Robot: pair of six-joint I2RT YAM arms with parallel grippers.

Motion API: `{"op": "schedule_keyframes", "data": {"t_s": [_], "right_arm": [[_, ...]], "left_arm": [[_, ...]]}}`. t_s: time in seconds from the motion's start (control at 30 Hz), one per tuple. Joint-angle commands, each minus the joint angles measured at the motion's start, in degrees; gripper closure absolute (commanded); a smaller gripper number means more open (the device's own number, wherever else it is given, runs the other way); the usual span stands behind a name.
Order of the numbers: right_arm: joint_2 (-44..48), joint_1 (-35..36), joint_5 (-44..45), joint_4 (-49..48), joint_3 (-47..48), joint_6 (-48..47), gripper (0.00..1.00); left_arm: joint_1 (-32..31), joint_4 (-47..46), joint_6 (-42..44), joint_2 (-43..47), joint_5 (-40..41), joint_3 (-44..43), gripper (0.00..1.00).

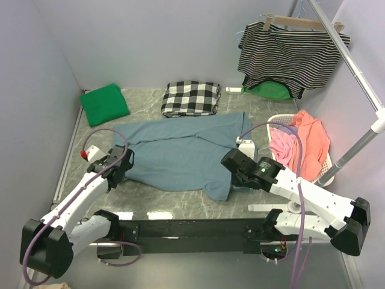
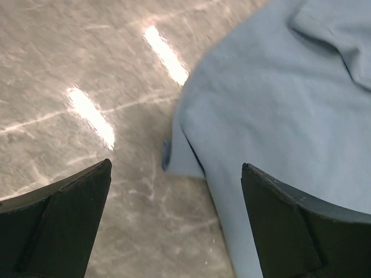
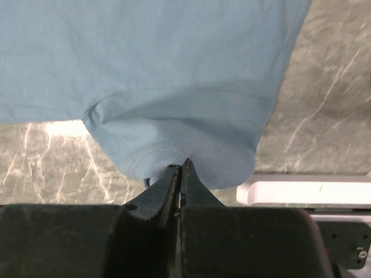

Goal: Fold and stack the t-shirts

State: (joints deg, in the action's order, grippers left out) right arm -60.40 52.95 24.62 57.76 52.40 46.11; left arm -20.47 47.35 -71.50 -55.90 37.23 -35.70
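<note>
The slate-blue t-shirt [image 1: 180, 150] lies spread and rumpled across the middle of the marble table. The bright green t-shirt [image 1: 104, 103] lies folded at the back left. My right gripper [image 1: 231, 164] is shut on the blue shirt's sleeve at the front right; in the right wrist view the jaws [image 3: 183, 168] pinch the stitched hem [image 3: 174, 139] and lift it slightly. My left gripper [image 1: 116, 168] is open, hovering over the shirt's left corner; in the left wrist view that corner [image 2: 179, 156] lies between the two spread fingers [image 2: 301, 231], untouched.
A black-and-white checked cloth [image 1: 190, 97] lies folded at the back centre. A striped top [image 1: 292, 54] hangs on a rack at the back right over green fabric [image 1: 267, 91]. A white basket [image 1: 319, 171] with pink and orange clothes stands at the right. Walls enclose the table.
</note>
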Motion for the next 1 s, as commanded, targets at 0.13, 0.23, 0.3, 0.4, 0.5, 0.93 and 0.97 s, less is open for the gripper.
{"op": "schedule_keyframes", "data": {"t_s": [0.13,0.23,0.3,0.4,0.5,0.93,0.97], "right_arm": [[1.43,-3.47,-1.59,-4.41,-1.16,-5.41,1.0],[1.16,-3.99,-2.03,-4.93,-1.42,-5.68,1.0],[1.16,-4.08,-2.21,-5.37,-1.69,-5.85,1.0],[0.81,-4.26,-2.65,-5.73,-1.78,-5.94,1.0],[0.99,-4.34,-2.82,-5.99,-2.13,-5.85,1.0],[1.34,-5.49,-3.35,-6.43,-3.18,-6.73,1.0],[1.43,-5.66,-3.35,-6.6,-3.18,-6.99,1.0]], "left_arm": [[4.56,-6.48,5.85,-2.98,-4.97,-0.77,0.0],[4.56,-7.27,6.38,-3.69,-7.17,-0.6,0.05],[4.56,-8.41,6.73,-3.34,-8.48,0.54,0.1],[4.56,-9.29,6.2,-2.64,-9.9,2.21,0.21],[4.56,-8.95,5.76,-1.85,-9.99,2.83,0.41],[4.56,-7.1,2.95,-0.88,-9.37,5.29,0.43],[4.56,-7.45,2.95,-0.97,-9.37,5.55,0.43]]}}
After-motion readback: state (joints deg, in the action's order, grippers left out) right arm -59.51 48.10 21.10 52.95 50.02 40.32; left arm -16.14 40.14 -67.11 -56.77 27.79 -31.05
